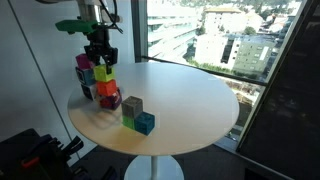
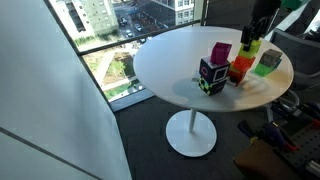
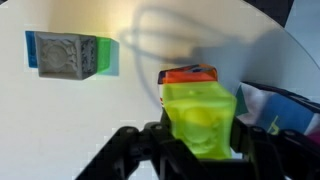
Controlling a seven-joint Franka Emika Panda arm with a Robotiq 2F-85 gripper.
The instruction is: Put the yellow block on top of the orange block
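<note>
The yellow block (image 3: pixel 200 118) fills the middle of the wrist view, between the black fingers of my gripper (image 3: pixel 200 145). The fingers press on its two sides. The orange block (image 3: pixel 188 75) lies directly under it, with only its top edge showing. In both exterior views my gripper (image 1: pixel 100 55) (image 2: pixel 254 35) points straight down over the stack. There the yellow block (image 1: pixel 103 72) (image 2: pixel 250 47) sits on or just above the orange block (image 1: pixel 105 88) (image 2: pixel 241 68); whether they touch cannot be told.
All of this is on a round white table (image 1: pixel 190 100). A grey block (image 1: pixel 85 62) on a green one stands on one side of the stack, and a maroon block (image 1: pixel 111 101) is on the other. A light green block (image 1: pixel 132 108) and a blue block (image 1: pixel 145 123) lie nearby. A dark patterned block (image 2: pixel 212 76) stands near the table edge.
</note>
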